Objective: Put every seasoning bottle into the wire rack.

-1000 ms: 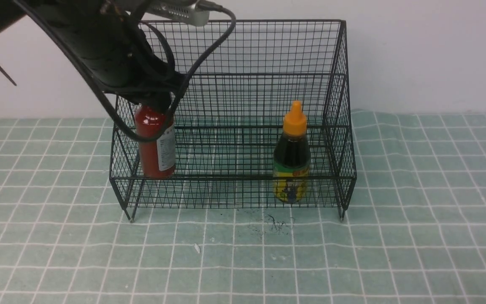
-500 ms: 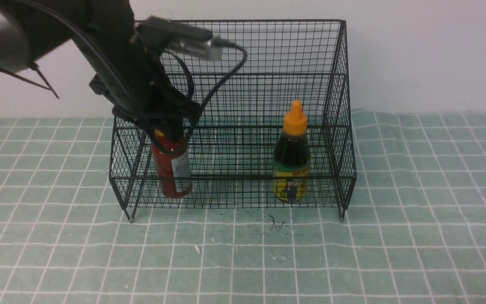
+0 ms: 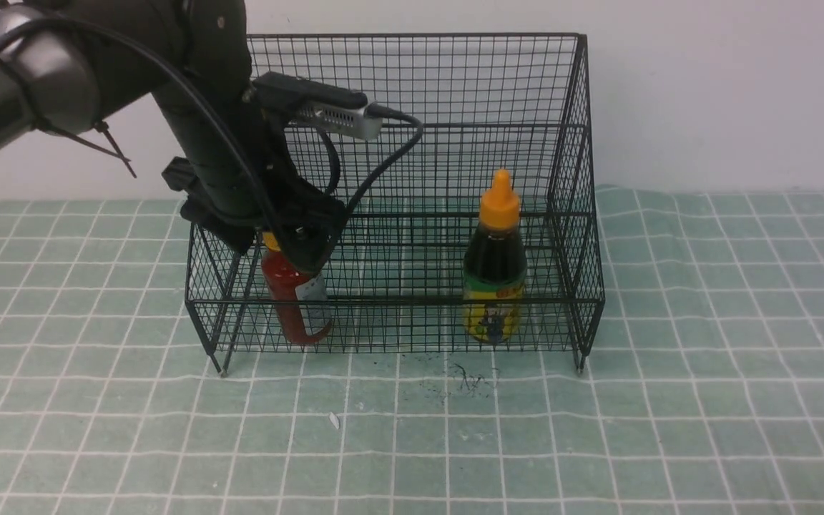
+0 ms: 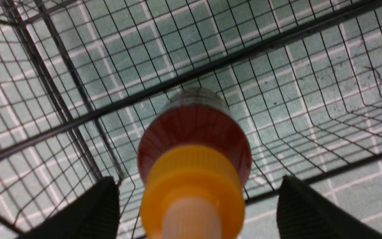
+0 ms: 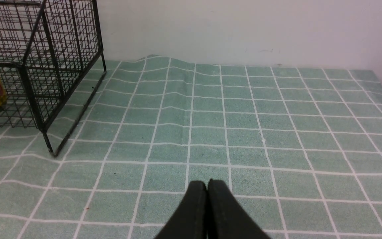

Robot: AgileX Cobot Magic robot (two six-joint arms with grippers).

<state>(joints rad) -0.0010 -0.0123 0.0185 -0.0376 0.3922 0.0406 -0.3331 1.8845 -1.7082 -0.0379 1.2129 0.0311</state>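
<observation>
The left gripper (image 4: pixel 194 202) stands with its fingers (image 4: pixel 91 212) spread wide on either side of the red sauce bottle (image 3: pixel 296 300), clear of its orange cap (image 4: pixel 192 186). The bottle sits tilted in the wire rack's (image 3: pixel 412 315) lowest tier, at the rack's left end. A straight lift, touching neither cap nor wire, suits best. The dark sauce bottle (image 3: pixel 496 275) stands upright at the rack's right end. The right gripper (image 5: pixel 207 205) is closed on nothing, over the table (image 5: pixel 277 126).

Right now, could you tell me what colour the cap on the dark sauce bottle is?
Orange; the cap shows best in the front view.
</observation>
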